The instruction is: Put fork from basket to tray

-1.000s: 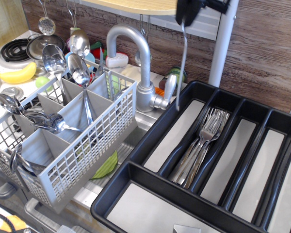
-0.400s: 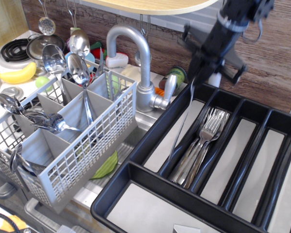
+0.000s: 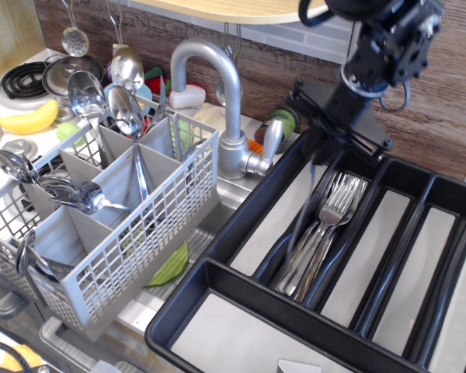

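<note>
- Although nothing stands nearest the camera but the black tray (image 3: pixel 217 273), its front crosswise compartment lies bare and no writing or brand can be read anywhere in view.
- Left of it, the grey basket (image 3: pixel 151 233) holds round-bowled spoons (image 3: pixel 126 113) and other cutlery.
- Farther in, a heap of forks (image 3: pixel 326 225) lies in the tray's second long compartment.
- Above that heap hangs the fork (image 3: pixel 304 214), blurred, slanting down from the gripper (image 3: pixel 320 149), tip just over the pile.
- The pincer still grips the fork.
- Judged by its look, the fork is light, stiff, slippery metal, best pinched across the thin handle.
</note>
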Robot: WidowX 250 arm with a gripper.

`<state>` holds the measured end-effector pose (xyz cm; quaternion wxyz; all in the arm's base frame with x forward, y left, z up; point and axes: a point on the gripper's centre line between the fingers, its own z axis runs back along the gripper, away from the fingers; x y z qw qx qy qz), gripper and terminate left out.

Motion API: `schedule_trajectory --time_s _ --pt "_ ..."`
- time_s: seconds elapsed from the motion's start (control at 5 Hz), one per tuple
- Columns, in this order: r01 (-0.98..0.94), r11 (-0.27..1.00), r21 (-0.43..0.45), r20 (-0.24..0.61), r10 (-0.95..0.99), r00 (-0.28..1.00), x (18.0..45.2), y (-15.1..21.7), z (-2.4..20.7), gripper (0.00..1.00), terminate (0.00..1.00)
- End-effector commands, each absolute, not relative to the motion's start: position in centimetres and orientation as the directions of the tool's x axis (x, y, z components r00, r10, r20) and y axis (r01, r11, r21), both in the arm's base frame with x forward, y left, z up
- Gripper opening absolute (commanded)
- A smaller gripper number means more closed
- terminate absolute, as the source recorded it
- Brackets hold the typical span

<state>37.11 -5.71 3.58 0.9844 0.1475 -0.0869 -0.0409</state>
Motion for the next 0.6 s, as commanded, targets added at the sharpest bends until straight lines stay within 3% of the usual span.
schedule_trajectory --time_s 0.0,0.2,0.4 --pt "0.038 0.967 0.252 0.232 -0.099 0.968 38.5 -7.0 3.8 0.0 0.0" --pt "0.116 0.969 0.219 0.191 -0.159 0.969 38.2 -7.3 4.1 0.0 0.0" --pt "0.153 0.963 0.222 0.209 -0.2 0.957 38.6 -7.5 4.8 1.0 1.0"
